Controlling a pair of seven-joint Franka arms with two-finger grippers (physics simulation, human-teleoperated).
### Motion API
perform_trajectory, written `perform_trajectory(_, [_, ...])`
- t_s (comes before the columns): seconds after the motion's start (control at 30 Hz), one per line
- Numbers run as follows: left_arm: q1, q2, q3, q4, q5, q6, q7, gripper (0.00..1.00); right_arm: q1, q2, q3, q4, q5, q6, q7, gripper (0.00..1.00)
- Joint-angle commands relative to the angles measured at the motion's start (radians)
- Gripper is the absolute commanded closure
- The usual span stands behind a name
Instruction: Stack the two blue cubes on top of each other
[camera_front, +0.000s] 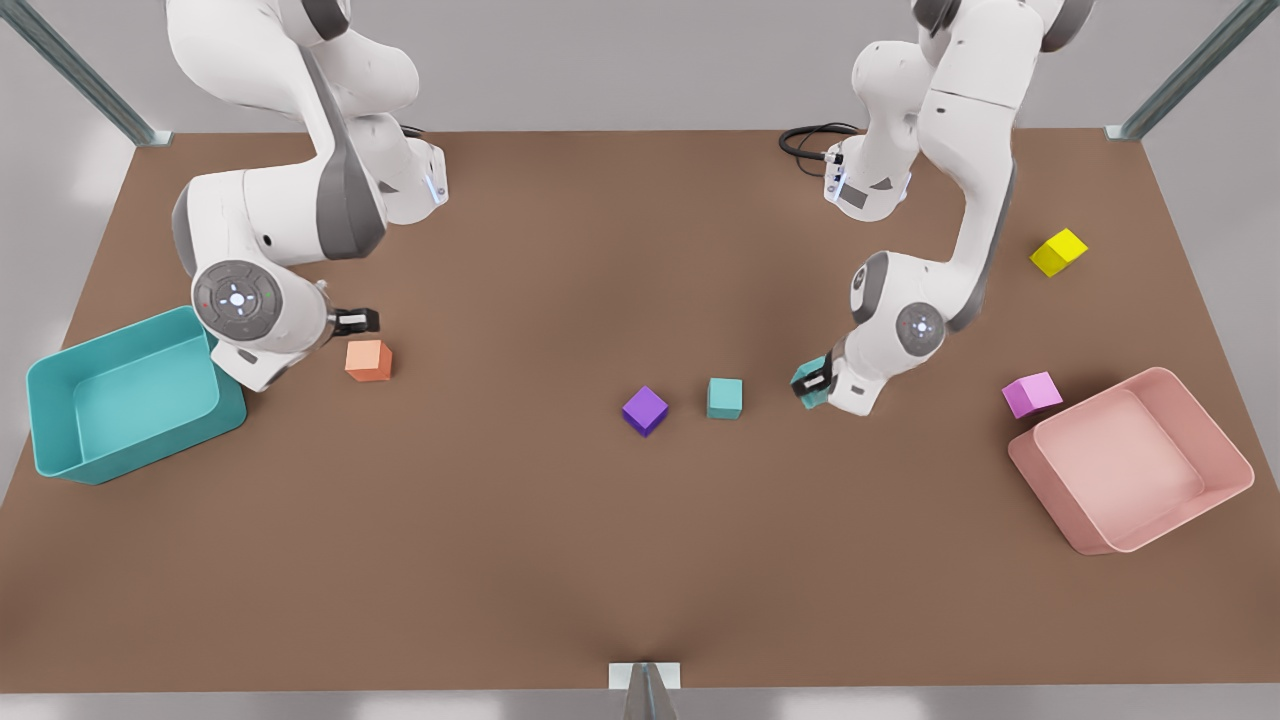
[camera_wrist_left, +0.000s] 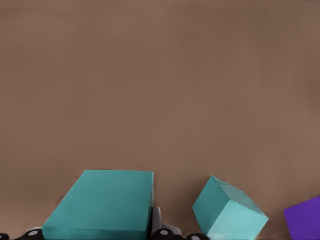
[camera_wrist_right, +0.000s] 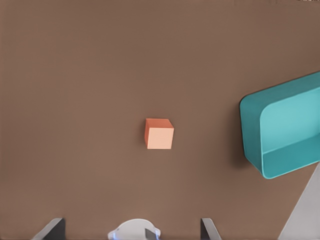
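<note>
Left gripper (camera_front: 812, 383) low over the brown table (camera_front: 560, 520), closed on 1 small plain teal cube (camera_front: 808, 388). Other matching teal cube (camera_front: 725, 398) flat on the table just beside, then a small purple cube (camera_front: 645, 410). Right gripper (camera_front: 357, 321) waiting above a small orange cube (camera_front: 369, 360), near the big teal bin (camera_front: 60, 440); fingers open and empty.

The purple cube (camera_wrist_left: 305, 220) is cut off; the held cube (camera_front: 808, 384) seems half hidden.
</note>
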Motion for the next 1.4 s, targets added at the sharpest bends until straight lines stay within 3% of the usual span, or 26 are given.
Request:
perform_trajectory(0.0, [-0.014,0.015,-0.078,0.090,0.089,-0.216,-0.211,0.36,0.000,0.000,-0.002,0.001,-0.002,0.005,-0.134,0.00])
perform_trajectory(0.2, [-0.096,0.210,-0.093,0.289,0.143,-0.210,-0.399,0.36,0.000,-0.003,-0.002,0.001,-0.010,0.031,-0.138,0.00])
perform_trajectory(0.53, [-0.097,0.280,-0.115,0.323,0.147,-0.210,-0.397,0.35,0.002,0.000,-0.009,0.001,-0.007,0.031,-0.138,0.00])
perform_trajectory(0.57, [-0.097,0.283,-0.115,0.323,0.147,-0.210,-0.397,0.26,0.002,0.000,-0.008,0.001,-0.007,0.031,-0.138,0.00])
perform_trajectory(0.6, [-0.097,0.291,-0.115,0.335,0.146,-0.210,-0.397,0.00,0.002,0.000,-0.008,0.001,-0.004,0.031,-0.138,0.00])
perform_trajectory(0.8, [-0.096,0.290,-0.115,0.340,0.144,-0.210,-0.400,0.00,0.002,0.004,-0.020,0.000,0.003,0.031,-0.138,0.00])
perform_trajectory(1.0, [-0.086,0.248,-0.115,0.559,0.183,-0.569,-0.410,0.00,0.004,-0.003,-0.020,0.001,-0.010,0.031,-0.134,0.00])
perform_trajectory(1.07, [-0.077,0.244,-0.115,0.594,0.195,-0.602,-0.406,0.00,0.004,-0.007,-0.022,0.000,-0.008,0.031,-0.128,0.00])
perform_trajectory(1.1, [-0.051,0.245,-0.110,0.691,0.195,-0.723,-0.330,0.00,0.004,-0.007,-0.022,0.000,-0.008,0.029,-0.126,0.00])
perform_trajectory(1.2, [0.213,0.244,-0.109,0.910,0.341,-1.035,0.284,0.00,0.004,-0.003,-0.022,0.000,-0.008,0.029,-0.126,0.00])
perform_trajectory(1.23, [0.263,0.199,-0.110,0.911,0.336,-1.063,0.336,0.00,0.004,-0.003,-0.022,0.000,-0.008,0.029,-0.126,0.00])
perform_trajectory(1.27, [0.231,-0.029,-0.012,0.593,0.327,-0.834,0.472,0.00,0.004,-0.003,-0.022,0.000,-0.008,0.029,-0.126,0.00])
perform_trajectory(1.3, [0.210,-0.069,0.017,0.584,0.321,-0.927,0.505,0.00,0.004,-0.002,-0.022,0.000,-0.008,0.029,-0.126,0.00])
perform_trajectory(1.33, [0.211,-0.059,0.020,0.677,0.276,-1.049,0.506,0.00,0.004,-0.002,-0.022,0.000,-0.008,0.029,-0.126,0.00])
perform_trajectory(1.37, [0.210,-0.060,0.019,0.683,0.267,-1.047,0.506,0.00,0.004,-0.002,-0.022,0.000,-0.008,0.029,-0.126,0.00])
